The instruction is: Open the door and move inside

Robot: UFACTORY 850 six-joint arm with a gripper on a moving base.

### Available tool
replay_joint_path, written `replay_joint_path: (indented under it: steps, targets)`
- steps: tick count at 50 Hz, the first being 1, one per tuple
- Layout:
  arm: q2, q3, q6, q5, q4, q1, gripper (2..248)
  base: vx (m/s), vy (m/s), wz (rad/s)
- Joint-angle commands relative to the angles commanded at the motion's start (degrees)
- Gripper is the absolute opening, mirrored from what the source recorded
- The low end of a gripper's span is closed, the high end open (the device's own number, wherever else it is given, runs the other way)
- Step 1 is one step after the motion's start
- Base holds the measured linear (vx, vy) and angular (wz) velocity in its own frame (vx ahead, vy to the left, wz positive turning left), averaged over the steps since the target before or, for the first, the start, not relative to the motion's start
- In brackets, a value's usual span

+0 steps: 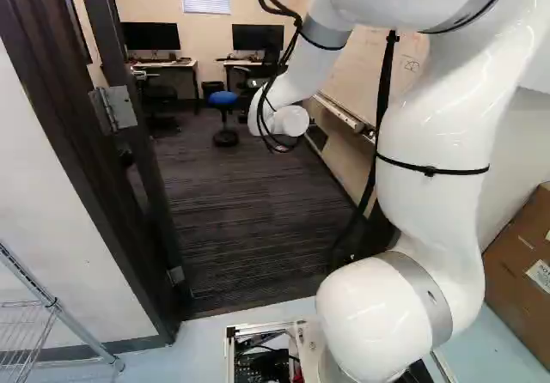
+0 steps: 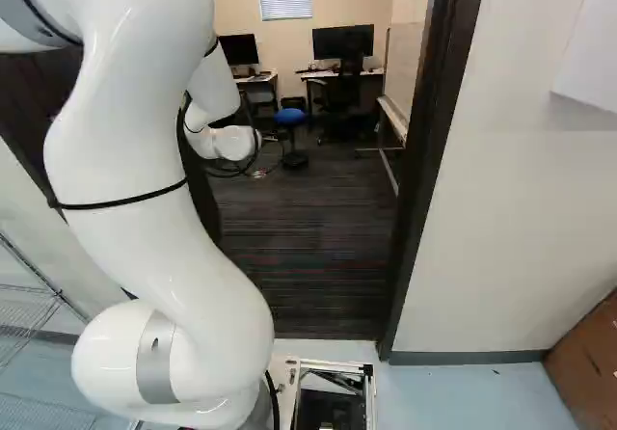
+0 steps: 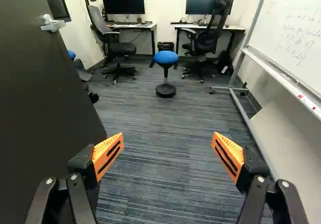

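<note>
The dark door stands swung inward beside the gripper in the wrist view, its silver lever handle farther ahead than the fingers. Its hinge side shows at the left of the left base view. The gripper is open, its orange-padded fingers wide apart with only carpet seen between them. One finger appears close to the door face; whether they touch I cannot tell. In the base views the wrist hides the gripper. The dark door frame surrounds the opening ahead of the base.
Inside are a blue stool, office chairs, desks with monitors and a wheeled whiteboard along the side opposite the door. A wire rack and a cardboard box flank the base outside.
</note>
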Motion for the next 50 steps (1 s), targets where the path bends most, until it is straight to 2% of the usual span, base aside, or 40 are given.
replay_joint_path:
  steps: [24, 50]
  targets:
    - [6.0, 8.1, 0.0, 2.0, 0.0, -2.1, 247, 0.000, 0.000, 0.000]
    - [15.4, 20.8, 0.0, 5.1, -0.1, -5.5, 247, 0.000, 0.000, 0.000]
